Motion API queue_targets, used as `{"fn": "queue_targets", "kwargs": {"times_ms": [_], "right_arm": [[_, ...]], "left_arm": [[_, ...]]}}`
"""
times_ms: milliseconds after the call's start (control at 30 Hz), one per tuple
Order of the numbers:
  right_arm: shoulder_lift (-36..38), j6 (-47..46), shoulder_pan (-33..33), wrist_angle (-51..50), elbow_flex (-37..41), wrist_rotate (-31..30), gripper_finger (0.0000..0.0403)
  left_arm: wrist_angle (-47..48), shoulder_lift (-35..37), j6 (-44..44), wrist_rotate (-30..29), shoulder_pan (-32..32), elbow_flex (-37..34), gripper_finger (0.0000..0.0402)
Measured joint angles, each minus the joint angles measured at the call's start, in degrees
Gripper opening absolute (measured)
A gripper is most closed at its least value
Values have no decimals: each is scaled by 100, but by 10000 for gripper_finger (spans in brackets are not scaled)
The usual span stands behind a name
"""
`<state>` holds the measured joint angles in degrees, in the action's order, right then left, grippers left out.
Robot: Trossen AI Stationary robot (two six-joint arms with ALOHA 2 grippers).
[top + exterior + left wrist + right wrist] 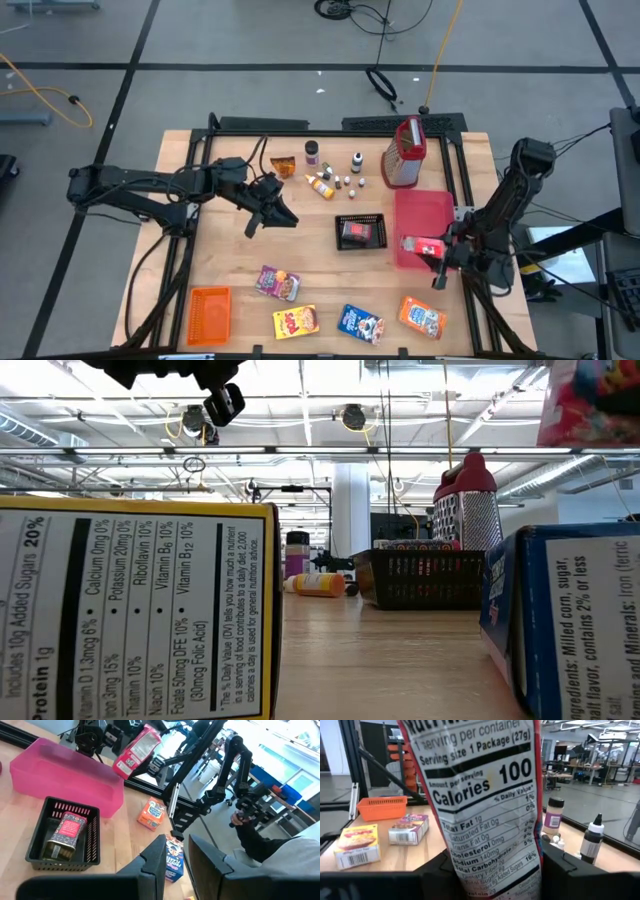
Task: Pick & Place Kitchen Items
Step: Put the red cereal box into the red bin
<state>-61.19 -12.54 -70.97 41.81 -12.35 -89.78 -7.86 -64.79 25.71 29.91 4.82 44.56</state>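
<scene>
My right gripper (437, 258) is shut on a red and white snack packet (420, 246) and holds it over the near end of the pink tray (425, 210). Its nutrition label (480, 795) fills the right wrist view. Left of the table's middle, my left gripper (283, 215) hangs in the air, open, with nothing between its fingers (150, 870). Purple (277, 283), yellow (296, 322), blue (361, 323) and orange (421, 316) boxes lie flat near the front edge. Small bottles (335, 180) stand at the back. My right gripper pinches the packet between its two fingers (440, 870) at one end (495, 870), with the printed back toward the wrist camera. The fingers come about level from the table's right side. The packet is lifted clear above the pink tray and sticks out beyond the fingers.
A black mesh basket (360, 231) with a tin inside sits at the table's middle, just left of the tray. An orange crate (209, 314) stands at the front left. A metal grater with a red handle (404, 152) stands at the back right. Bare wood lies between basket and boxes.
</scene>
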Motion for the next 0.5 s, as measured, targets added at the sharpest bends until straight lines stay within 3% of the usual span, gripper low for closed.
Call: {"fn": "queue_targets", "kwargs": {"times_ms": [500], "right_arm": [[-107, -892, -304, -48, 362, 192, 145]], "left_arm": [[77, 0, -55, -4, -3, 0, 81]]}}
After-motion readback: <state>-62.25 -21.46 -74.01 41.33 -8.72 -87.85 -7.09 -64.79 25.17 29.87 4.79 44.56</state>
